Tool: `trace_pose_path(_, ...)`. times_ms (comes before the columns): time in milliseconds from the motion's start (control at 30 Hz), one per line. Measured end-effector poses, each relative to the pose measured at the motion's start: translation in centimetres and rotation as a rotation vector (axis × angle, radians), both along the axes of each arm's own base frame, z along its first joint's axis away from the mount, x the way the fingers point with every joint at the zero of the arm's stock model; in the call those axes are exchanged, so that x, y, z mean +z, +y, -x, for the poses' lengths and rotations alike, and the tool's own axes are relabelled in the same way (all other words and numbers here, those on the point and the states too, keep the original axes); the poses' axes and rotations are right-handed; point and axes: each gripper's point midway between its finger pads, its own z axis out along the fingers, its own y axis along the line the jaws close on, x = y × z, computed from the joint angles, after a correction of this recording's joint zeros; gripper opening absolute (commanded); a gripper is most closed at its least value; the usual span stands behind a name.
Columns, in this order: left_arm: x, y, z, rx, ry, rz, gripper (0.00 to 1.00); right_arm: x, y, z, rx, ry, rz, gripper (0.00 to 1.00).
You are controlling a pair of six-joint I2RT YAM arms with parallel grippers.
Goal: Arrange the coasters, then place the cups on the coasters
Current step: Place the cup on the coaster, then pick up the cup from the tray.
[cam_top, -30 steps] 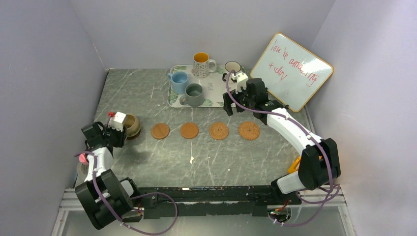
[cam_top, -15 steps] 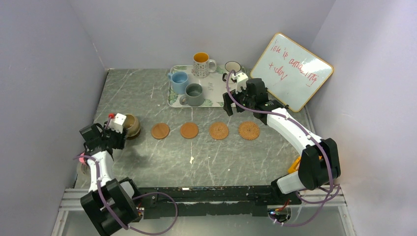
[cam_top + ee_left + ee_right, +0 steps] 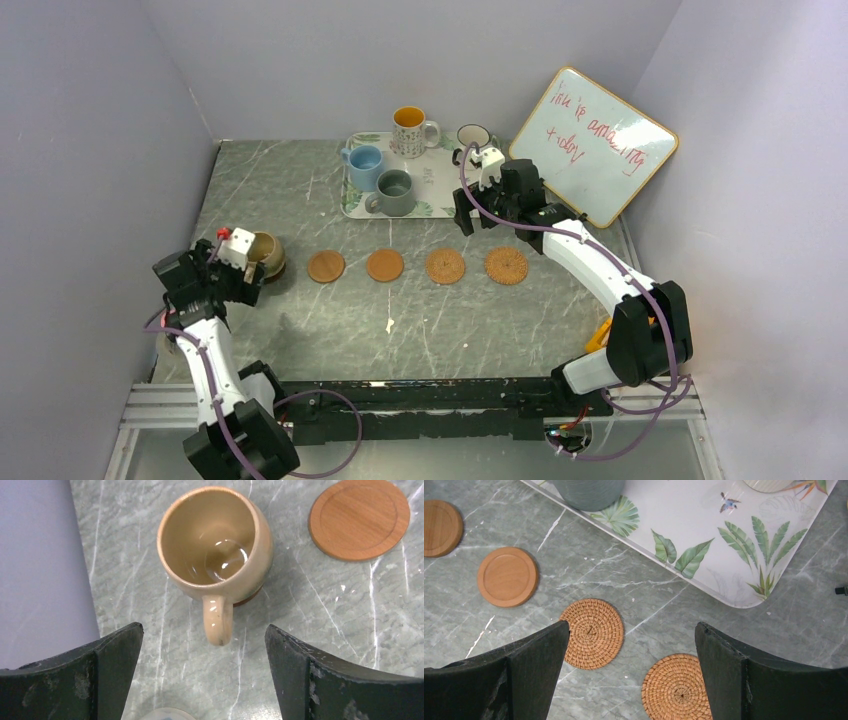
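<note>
The tan cup (image 3: 266, 253) (image 3: 215, 540) stands upright on a dark coaster (image 3: 248, 600) at the left end of the row, its handle pointing at my left gripper (image 3: 246, 279) (image 3: 204, 630). That gripper is open, with the handle tip between its spread fingers but touching neither. Two smooth coasters (image 3: 326, 266) (image 3: 385, 265) and two woven coasters (image 3: 445, 266) (image 3: 506, 265) lie bare in a line. My right gripper (image 3: 475, 222) (image 3: 632, 626) hovers open above the woven pair (image 3: 592, 633) (image 3: 676, 687), holding nothing.
A leaf-print tray (image 3: 435, 180) (image 3: 704, 520) at the back holds the light blue cup (image 3: 364, 166), grey-green cup (image 3: 395, 192) and orange-lined cup (image 3: 410, 130). A white dark-rimmed cup (image 3: 473, 137) stands at its right corner. A whiteboard (image 3: 595, 145) leans at the back right.
My left gripper has opened, let go of the tan cup's handle and drawn back slightly to the left. The cup stays on its coaster. The right arm has not moved.
</note>
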Motion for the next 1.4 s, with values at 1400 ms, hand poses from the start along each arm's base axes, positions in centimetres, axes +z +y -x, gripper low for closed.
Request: trace_pose_path(1400, 2.2, -5.5, -8.0, -0.064, 0.03, 0.047, 0.96, 0.0, -0.6, -0.3, -0.03, -0.008, 0.018, 1.0)
